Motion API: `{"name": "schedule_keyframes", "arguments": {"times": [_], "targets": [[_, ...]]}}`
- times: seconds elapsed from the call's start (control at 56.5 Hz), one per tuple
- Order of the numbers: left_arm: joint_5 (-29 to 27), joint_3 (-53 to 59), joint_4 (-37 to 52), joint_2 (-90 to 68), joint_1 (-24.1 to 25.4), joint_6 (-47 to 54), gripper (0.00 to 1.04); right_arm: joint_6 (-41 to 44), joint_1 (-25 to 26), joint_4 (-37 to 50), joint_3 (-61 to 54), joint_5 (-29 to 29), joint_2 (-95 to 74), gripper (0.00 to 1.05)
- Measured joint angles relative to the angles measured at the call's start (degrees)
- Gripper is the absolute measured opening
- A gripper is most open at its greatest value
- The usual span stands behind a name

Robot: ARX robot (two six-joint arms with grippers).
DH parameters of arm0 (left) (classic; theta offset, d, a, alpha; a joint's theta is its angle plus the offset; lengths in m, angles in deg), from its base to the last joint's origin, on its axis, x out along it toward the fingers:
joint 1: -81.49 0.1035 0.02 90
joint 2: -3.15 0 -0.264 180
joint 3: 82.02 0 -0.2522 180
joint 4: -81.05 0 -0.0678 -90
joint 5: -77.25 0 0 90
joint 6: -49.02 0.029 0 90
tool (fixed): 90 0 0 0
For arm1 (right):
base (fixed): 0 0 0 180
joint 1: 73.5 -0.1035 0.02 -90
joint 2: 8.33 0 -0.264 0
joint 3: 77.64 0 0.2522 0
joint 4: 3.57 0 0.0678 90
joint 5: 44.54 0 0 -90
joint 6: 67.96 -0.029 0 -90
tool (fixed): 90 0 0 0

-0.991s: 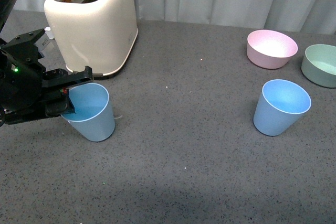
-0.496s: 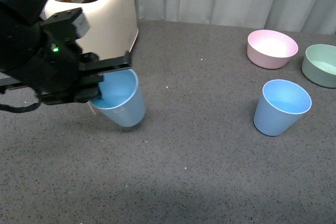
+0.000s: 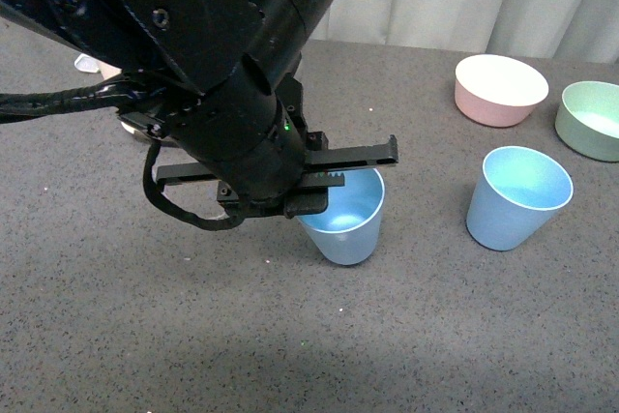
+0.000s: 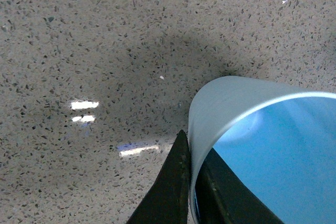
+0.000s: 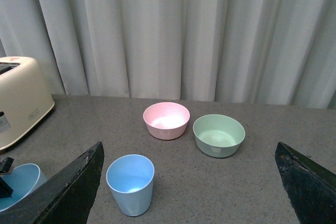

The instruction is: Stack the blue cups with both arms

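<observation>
My left gripper (image 3: 360,167) is shut on the rim of one blue cup (image 3: 340,224), held upright near the middle of the table, low over the surface. In the left wrist view the cup's pale wall (image 4: 226,103) is pinched between two dark fingers (image 4: 176,182). The second blue cup (image 3: 517,197) stands upright to the right, apart from the first one. My right gripper (image 5: 189,182) is open and empty, raised and looking across the table at that standing cup (image 5: 131,184). The held cup (image 5: 18,184) shows at the edge of that view.
A pink bowl (image 3: 500,89) and a green bowl (image 3: 590,120) stand behind the standing cup at the far right. A cream toaster (image 5: 21,106) sits at the back left, hidden behind my left arm in the front view. A grey curtain (image 5: 173,30) closes off the back.
My left arm has carried the blue cup rightward from beside the toaster to the middle of the table. The arm now covers the toaster in the front view. The other cup has not moved.
</observation>
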Motion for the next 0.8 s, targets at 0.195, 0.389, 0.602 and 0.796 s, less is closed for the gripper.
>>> {"name": "schedule_keyframes", "arguments": {"times": [0.195, 0.389, 0.602, 0.796], "targets": [[-0.85, -2.10, -1.22, -1.60, -0.48, -0.81, 0.04, 0.00, 0.00, 0.00, 0.00, 0.00, 0.02, 0.95], [-1.51, -3.23, -2.71, -2.12, -0.46, -0.94, 0.04, 0.00, 0.00, 0.00, 0.00, 0.00, 0.00, 0.95], [-0.79, -3.23, -2.08, -1.90, -0.42, -0.98, 0.37, 0.00, 0.00, 0.00, 0.00, 0.00, 0.00, 0.95], [-0.02, -1.90, 0.11, 1.95, -0.17, -1.46, 0.67, 0.00, 0.00, 0.00, 0.00, 0.00, 0.00, 0.95]]}}
